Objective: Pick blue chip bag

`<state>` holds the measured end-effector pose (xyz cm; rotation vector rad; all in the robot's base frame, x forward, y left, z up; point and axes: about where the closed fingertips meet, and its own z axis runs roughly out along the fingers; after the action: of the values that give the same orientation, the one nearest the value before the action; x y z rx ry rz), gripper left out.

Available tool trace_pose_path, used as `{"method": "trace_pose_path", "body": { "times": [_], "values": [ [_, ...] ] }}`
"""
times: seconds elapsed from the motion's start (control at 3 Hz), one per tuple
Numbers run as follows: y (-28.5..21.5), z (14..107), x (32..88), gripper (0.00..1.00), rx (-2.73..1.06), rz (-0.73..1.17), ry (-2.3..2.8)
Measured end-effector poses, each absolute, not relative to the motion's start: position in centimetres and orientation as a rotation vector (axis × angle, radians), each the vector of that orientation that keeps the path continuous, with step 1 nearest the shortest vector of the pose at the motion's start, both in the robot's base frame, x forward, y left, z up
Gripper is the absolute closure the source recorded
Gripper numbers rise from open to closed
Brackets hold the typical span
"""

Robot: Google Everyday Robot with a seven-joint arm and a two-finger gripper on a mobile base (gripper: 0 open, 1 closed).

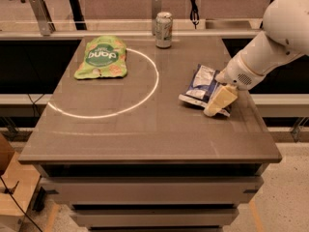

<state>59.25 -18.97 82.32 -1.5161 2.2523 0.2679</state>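
Note:
The blue chip bag [198, 83] lies flat on the right side of the brown table [145, 139], its white label panel facing up. My gripper [219, 102] is cream-coloured and comes down from the white arm [270, 47] at the upper right. It sits at the bag's right front edge and covers that corner. The bag rests on the table.
A light green snack bag [101, 57] lies at the back left. A drink can [163, 29] stands at the back centre. A white circle line [120, 111] is marked on the tabletop. The table's right edge is close to the gripper.

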Motion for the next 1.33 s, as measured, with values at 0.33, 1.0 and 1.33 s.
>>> {"method": "trace_pose_path", "body": {
  "times": [0.33, 1.0, 1.33],
  "values": [
    [-19.02, 82.65, 59.26, 0.65, -1.518, 0.264, 2.253],
    [-19.01, 83.61, 59.26, 1.00, -1.518, 0.264, 2.253],
    [-19.01, 83.64, 59.25, 1.00, -1.518, 0.264, 2.252]
  ]
}}
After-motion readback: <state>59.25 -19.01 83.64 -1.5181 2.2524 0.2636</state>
